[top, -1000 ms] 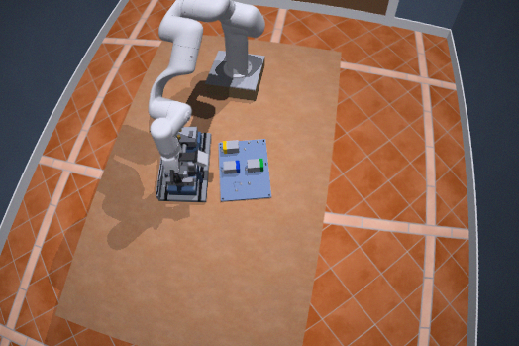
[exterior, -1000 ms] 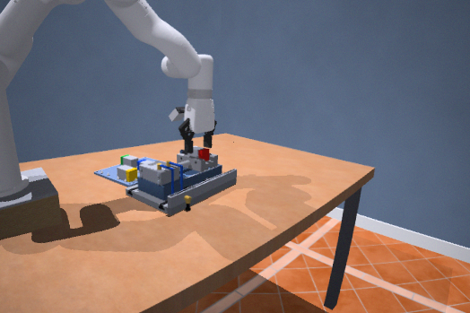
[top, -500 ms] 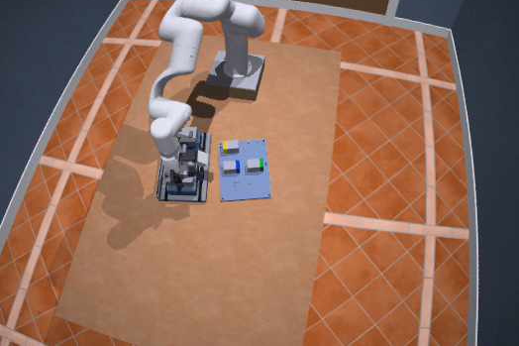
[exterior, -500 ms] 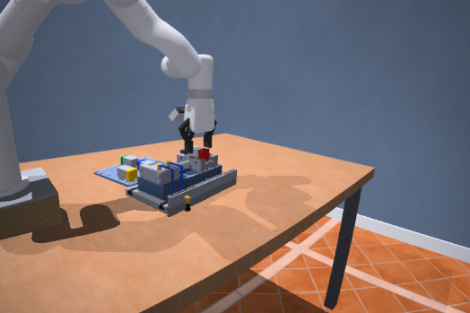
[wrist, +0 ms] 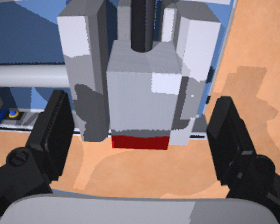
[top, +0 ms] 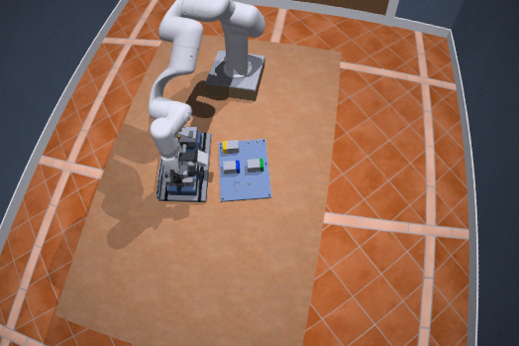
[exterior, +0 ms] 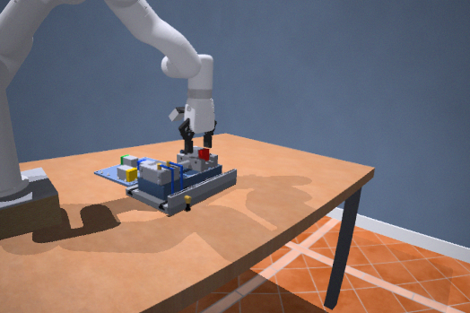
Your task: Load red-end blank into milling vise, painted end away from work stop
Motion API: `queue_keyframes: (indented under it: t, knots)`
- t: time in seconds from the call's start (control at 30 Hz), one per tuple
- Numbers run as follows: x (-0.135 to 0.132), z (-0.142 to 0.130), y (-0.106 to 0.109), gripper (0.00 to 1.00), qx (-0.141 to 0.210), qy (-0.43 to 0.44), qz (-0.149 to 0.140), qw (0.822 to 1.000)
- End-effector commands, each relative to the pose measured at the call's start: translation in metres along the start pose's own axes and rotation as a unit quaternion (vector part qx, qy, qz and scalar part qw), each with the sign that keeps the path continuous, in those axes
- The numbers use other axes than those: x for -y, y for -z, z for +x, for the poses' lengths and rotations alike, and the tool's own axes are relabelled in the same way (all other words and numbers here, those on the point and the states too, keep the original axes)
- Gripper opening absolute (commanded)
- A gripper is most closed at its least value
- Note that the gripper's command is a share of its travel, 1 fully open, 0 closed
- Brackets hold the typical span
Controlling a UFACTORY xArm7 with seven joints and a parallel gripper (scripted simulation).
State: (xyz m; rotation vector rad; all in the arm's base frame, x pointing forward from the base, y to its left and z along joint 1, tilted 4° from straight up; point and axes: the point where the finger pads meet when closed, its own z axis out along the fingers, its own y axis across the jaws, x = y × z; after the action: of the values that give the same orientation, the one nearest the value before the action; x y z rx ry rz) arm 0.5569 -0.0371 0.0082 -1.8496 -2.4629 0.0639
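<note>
- So the gripper [top: 174, 175] [exterior: 197, 148] [wrist: 141, 110] has its fingers spread wide apart, nothing clamped between them. It's pointing down over the far end of the milling vise [top: 190, 197] [exterior: 152, 172].
- The blank with the red end [exterior: 204, 154] [wrist: 144, 100] is sitting between the two vise blocks, hoseless fixed jaw [wrist: 199, 70] on one side, other block [wrist: 90, 80] across from it.
- Looks closer to the fixed jaw, but I honestly can't tell if it's touching, or if it's down flat on the bars.
- Plain end faces the dark rod [wrist: 142, 25], red end points away from it. Can't make out the exact gap there either.
- Over on the blue infeed plate [top: 255, 192] [exterior: 105, 172]: yellow-ended blank [top: 232, 146] [exterior: 125, 172], blue-ended blank [top: 231, 167] and green-ended blank [top: 255, 165] [exterior: 130, 160], all spaced apart.
</note>
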Motion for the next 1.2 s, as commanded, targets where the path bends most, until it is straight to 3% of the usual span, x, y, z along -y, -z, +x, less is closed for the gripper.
queue_keyframes:
  t: [0.0, 1.17]
  knots:
    - [-0.0016, -0.0006, 0.0032, 1.00, 0.001, 0.000, -0.002, 1.000]
    - [-0.0016, -0.0006, 0.0093, 1.00, 0.001, 0.000, -0.002, 1.000]
